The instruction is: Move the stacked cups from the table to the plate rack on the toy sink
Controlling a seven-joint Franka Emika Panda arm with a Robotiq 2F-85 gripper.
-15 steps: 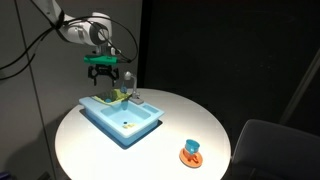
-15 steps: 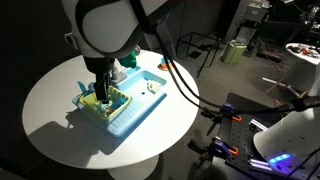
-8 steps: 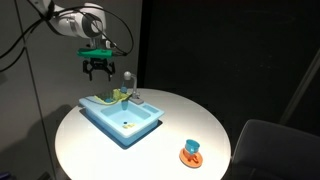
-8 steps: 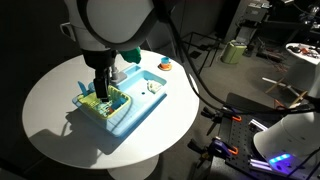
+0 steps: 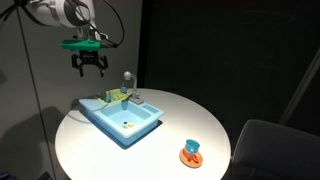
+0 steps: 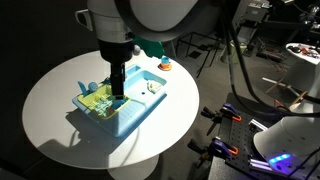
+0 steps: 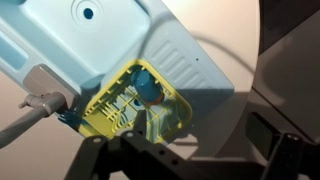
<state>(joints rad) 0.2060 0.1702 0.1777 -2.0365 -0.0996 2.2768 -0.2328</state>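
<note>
The blue toy sink (image 5: 125, 122) stands on the round white table (image 5: 200, 120). Its yellow plate rack (image 5: 117, 97) is at the far end. In the wrist view a blue cup with an orange part (image 7: 148, 82) lies inside the rack (image 7: 120, 112). My gripper (image 5: 91, 68) hangs high above and to the left of the rack, open and empty. In the wrist view its dark fingers (image 7: 98, 160) frame the bottom edge. A small orange and blue item (image 5: 191, 152) stands on the table near the front right. It also shows in an exterior view (image 6: 166, 65).
A grey toy faucet (image 5: 127, 80) rises beside the rack, and shows in the wrist view (image 7: 40, 100). The sink basin (image 7: 90, 30) holds a drain hole. The arm (image 6: 117, 60) hides part of the rack in an exterior view. The table edge (image 7: 255, 80) lies close to the rack.
My gripper has risen from just above the rack and moved up and left, empty. The cup stays in the rack.
</note>
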